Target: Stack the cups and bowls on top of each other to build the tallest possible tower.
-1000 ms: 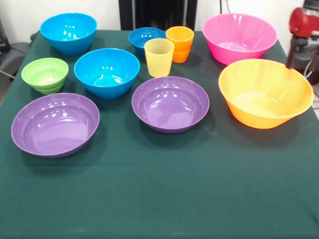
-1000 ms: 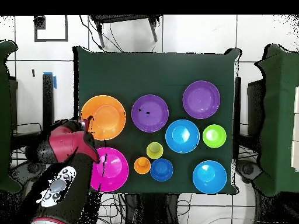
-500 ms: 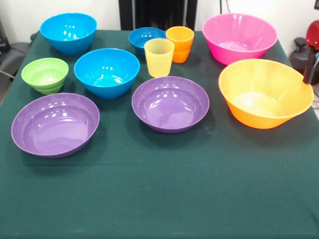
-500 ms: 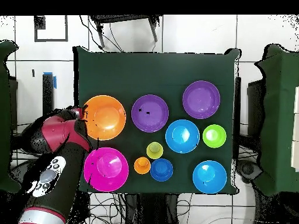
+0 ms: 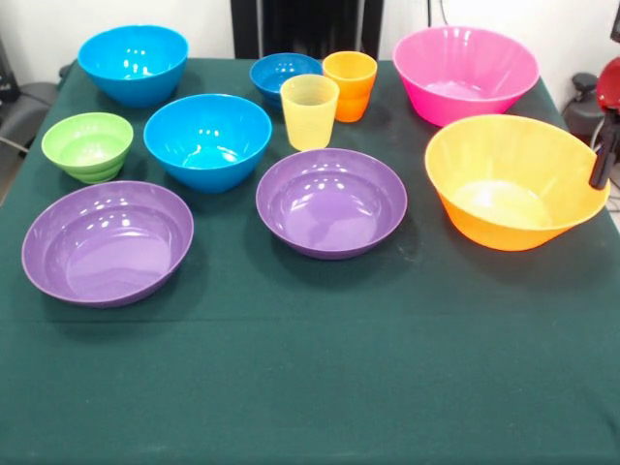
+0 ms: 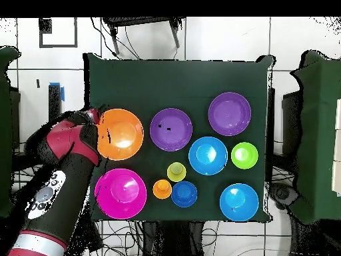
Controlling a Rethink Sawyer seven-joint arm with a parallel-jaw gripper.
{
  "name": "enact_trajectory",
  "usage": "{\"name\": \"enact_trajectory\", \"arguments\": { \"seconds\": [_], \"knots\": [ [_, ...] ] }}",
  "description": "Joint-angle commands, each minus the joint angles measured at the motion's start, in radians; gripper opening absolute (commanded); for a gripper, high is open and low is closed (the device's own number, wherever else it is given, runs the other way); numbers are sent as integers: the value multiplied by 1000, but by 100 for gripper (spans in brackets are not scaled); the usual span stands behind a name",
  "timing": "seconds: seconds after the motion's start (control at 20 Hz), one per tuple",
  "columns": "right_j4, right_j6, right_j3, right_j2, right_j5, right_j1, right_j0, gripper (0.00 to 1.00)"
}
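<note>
Front view shows you the large yellow-orange bowl (image 5: 515,181) standing upright, mouth up, at the right side of the green table (image 5: 310,387), with nothing stacked on it or in it. The gripper (image 5: 602,167) hangs at that bowl's right rim, only a dark tip showing at the picture's edge, so you cannot tell whether its fingers are spread or closed. Just behind that bowl sits the large pink bowl (image 5: 465,74). Toward the middle you have one purple bowl (image 5: 331,201), and behind it the yellow cup (image 5: 309,111) beside the orange cup (image 5: 350,85), with the small dark blue bowl (image 5: 282,76) next to them. Further left stand two bright blue bowls (image 5: 207,140), the small green bowl (image 5: 87,146) and the second purple bowl (image 5: 107,242). Seen from overhead, the red arm (image 6: 63,173) reaches to the yellow-orange bowl's edge.
</note>
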Motion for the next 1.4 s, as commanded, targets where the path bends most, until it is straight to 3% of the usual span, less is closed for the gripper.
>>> {"name": "enact_trajectory", "arguments": {
  "seconds": [0.05, 0.3, 0.6, 0.8, 1.4],
  "knots": [
    [0, 149, -55, 46, 83, 66, 22, 100],
    [33, 204, -46, 21, 114, 86, 66, 100],
    [70, 277, -48, -104, 153, 153, 158, 100],
    [80, 301, -22, -139, 193, 171, 186, 100],
    [86, 451, 59, -191, 130, 246, 271, 100]
  ]
}}
